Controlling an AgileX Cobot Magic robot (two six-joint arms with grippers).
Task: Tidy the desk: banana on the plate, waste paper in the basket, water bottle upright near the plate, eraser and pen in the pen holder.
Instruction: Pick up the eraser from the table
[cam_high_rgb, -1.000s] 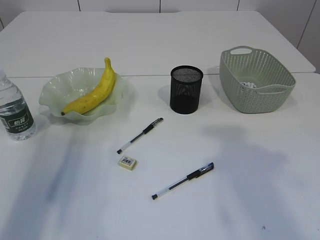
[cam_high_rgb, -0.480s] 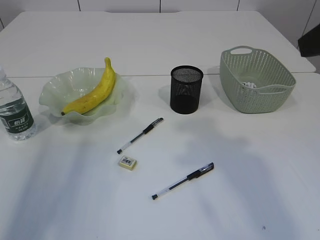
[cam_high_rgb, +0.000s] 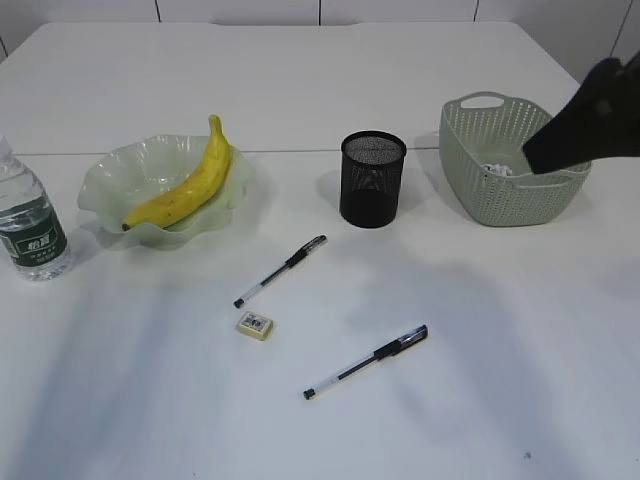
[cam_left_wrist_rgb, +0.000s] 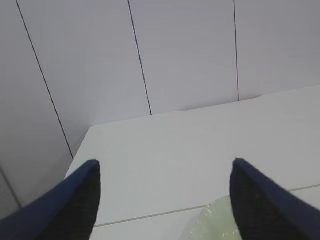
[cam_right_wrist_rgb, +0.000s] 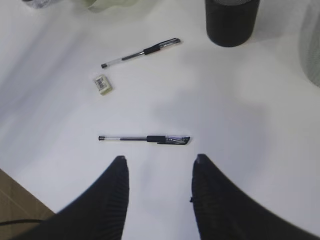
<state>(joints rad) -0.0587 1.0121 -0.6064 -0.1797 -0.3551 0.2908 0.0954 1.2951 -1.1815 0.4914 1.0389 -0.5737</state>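
Observation:
The banana (cam_high_rgb: 185, 190) lies in the pale green plate (cam_high_rgb: 105, 185). Left of the plate, a water bottle (cam_high_rgb: 30, 225) stands upright. White waste paper (cam_high_rgb: 497, 170) sits in the green basket (cam_high_rgb: 470, 170). Two pens (cam_high_rgb: 281, 271) (cam_high_rgb: 366, 362) and the eraser (cam_high_rgb: 255, 325) lie on the table in front of the black mesh pen holder (cam_high_rgb: 372, 180). My right gripper (cam_right_wrist_rgb: 159, 159) is open and empty, hovering high at the right of the table, far from the pens. High up, well short of the plate, my left gripper (cam_left_wrist_rgb: 165, 162) is open and empty.
My right arm (cam_high_rgb: 585, 120) is a dark blur over the basket's right side. In the right wrist view the table's near edge (cam_right_wrist_rgb: 30, 187) runs across the lower left, with brown floor beyond. A seam between two tabletops (cam_high_rgb: 300, 151) runs behind the plate.
My right arm has come into the exterior view from the right edge and now hangs over the basket. The objects on the table have not moved.

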